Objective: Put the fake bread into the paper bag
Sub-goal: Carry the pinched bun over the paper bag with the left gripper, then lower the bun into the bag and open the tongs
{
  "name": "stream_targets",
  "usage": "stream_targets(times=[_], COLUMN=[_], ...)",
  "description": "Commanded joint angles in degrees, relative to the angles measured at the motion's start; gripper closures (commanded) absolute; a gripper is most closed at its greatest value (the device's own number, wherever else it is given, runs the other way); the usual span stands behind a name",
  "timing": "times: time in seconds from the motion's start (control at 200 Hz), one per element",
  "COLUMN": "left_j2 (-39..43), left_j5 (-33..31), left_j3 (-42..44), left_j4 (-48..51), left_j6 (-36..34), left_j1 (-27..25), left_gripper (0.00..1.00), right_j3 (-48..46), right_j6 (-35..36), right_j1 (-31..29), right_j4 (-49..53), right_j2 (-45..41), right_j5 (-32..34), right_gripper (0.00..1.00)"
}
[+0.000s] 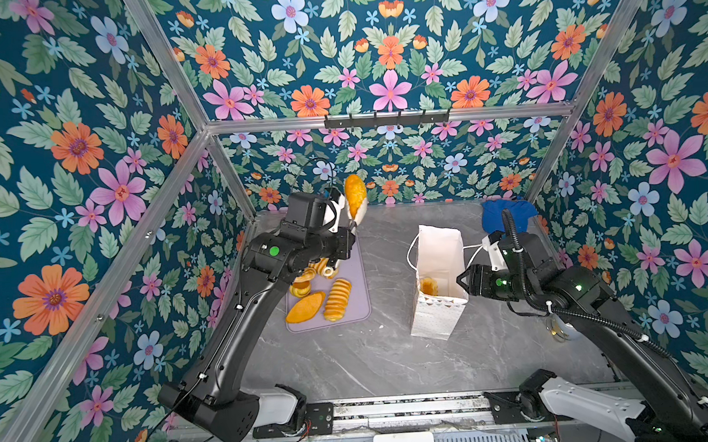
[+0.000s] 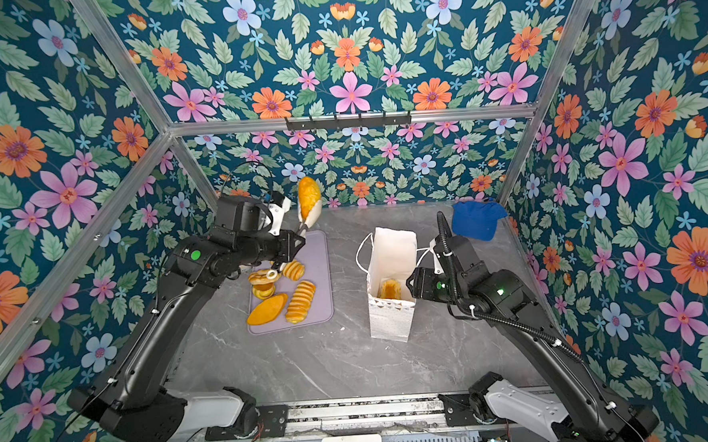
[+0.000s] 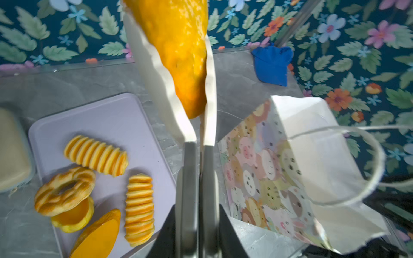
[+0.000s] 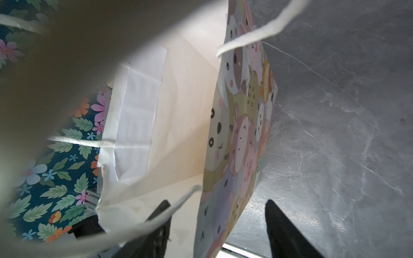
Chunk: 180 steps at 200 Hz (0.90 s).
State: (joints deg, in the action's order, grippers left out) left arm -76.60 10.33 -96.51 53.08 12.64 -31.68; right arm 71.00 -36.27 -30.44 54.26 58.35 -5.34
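Left pincer grips raised oval bun; paper bag upright

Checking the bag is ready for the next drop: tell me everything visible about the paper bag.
The paper bag stands upright and open on the grey table. Plain white inside, cartoon animals on its broad faces, small triangles on a narrow side, white cord handles. One golden pastry lies at the bottom. The right gripper, jaws open, straddles its wall.
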Motion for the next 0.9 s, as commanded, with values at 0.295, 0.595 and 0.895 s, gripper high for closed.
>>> stream_targets(times=[0.295, 0.595, 0.895], left_j2=[3.1, -0.9, -5.7], left_j5=[0.9, -6.1, -10.0], left_j3=[-5.2, -7.0, -4.9], left_j4=[-4.1, 0.0, 3.4], left_j6=[-2.0, -0.1, 1.6], left_j1=[-12.0, -25.8, -30.8], left_gripper=[0.82, 0.83, 0.84], right_j3=[0.4, 1.0, 0.6], right_j6=[-0.6, -0.3, -0.6], right_j1=[-0.1, -0.1, -0.1], right_j4=[0.4, 1.4, 2.9], right_j2=[0.5, 0.4, -1.7], right_j5=[2.1, 3.8, 4.5], right_gripper=[0.33, 0.33, 0.33])
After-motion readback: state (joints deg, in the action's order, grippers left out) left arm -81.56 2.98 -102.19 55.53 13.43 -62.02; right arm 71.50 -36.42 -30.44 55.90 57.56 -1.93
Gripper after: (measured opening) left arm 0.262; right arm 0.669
